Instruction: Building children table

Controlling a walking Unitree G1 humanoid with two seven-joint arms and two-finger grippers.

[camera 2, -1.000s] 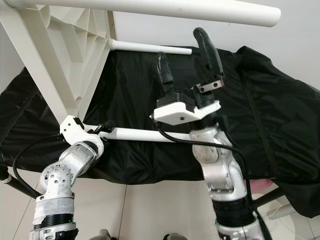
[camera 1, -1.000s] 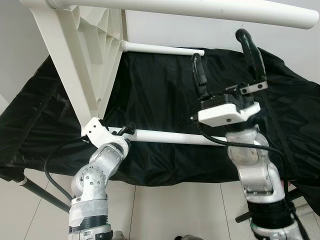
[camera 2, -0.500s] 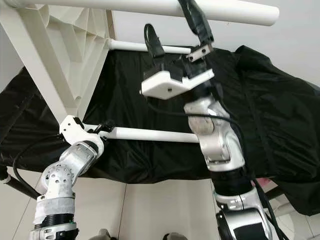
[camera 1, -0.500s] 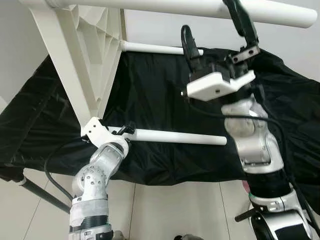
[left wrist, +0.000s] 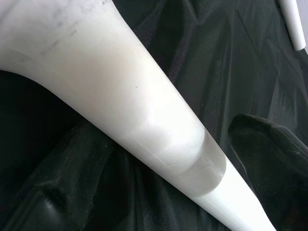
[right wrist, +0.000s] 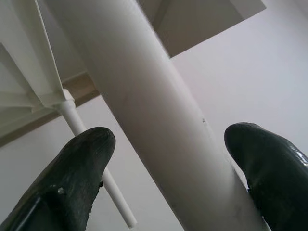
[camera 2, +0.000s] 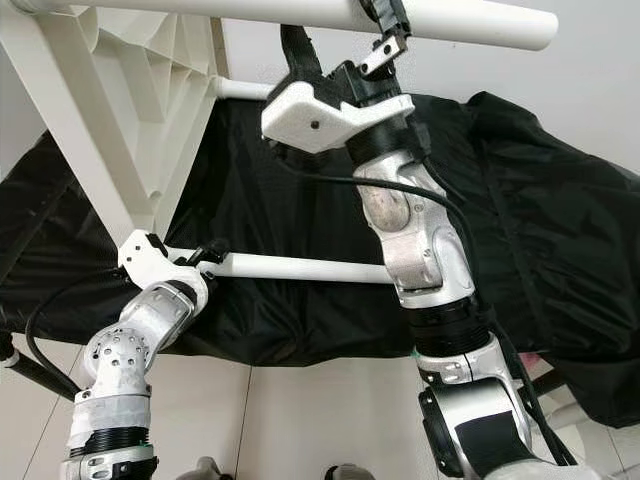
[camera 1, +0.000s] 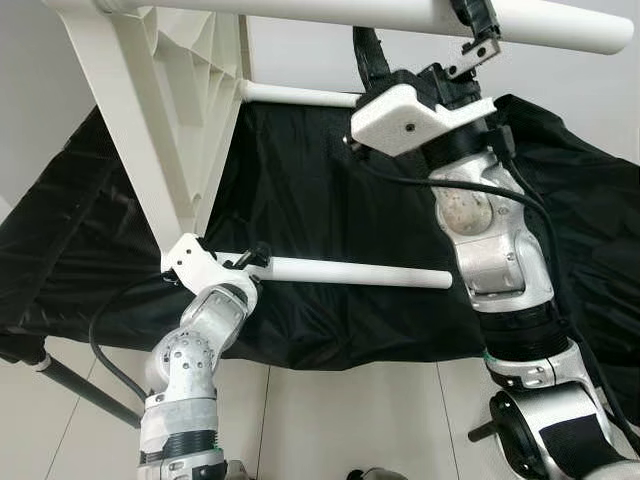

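3 round white plastic table legs jut sideways from the ribbed white plastic tabletop (camera 1: 175, 110), which stands on edge at the robot's left, above the black cloth sheet (camera 1: 320, 200). Each leg's long axis runs roughly level, pointing away from the tabletop toward the robot's right. The right gripper (right wrist: 168, 159) is raised to the top leg (camera 1: 330, 12), well out from the tabletop, its 2 black fingers (right wrist: 77, 168) spread apart on either side of that leg with gaps showing. The left gripper (camera 1: 240, 262) is closed on the lower leg (camera 1: 350, 272), just beside the tabletop. The middle leg (camera 1: 300, 96) lies farther back.
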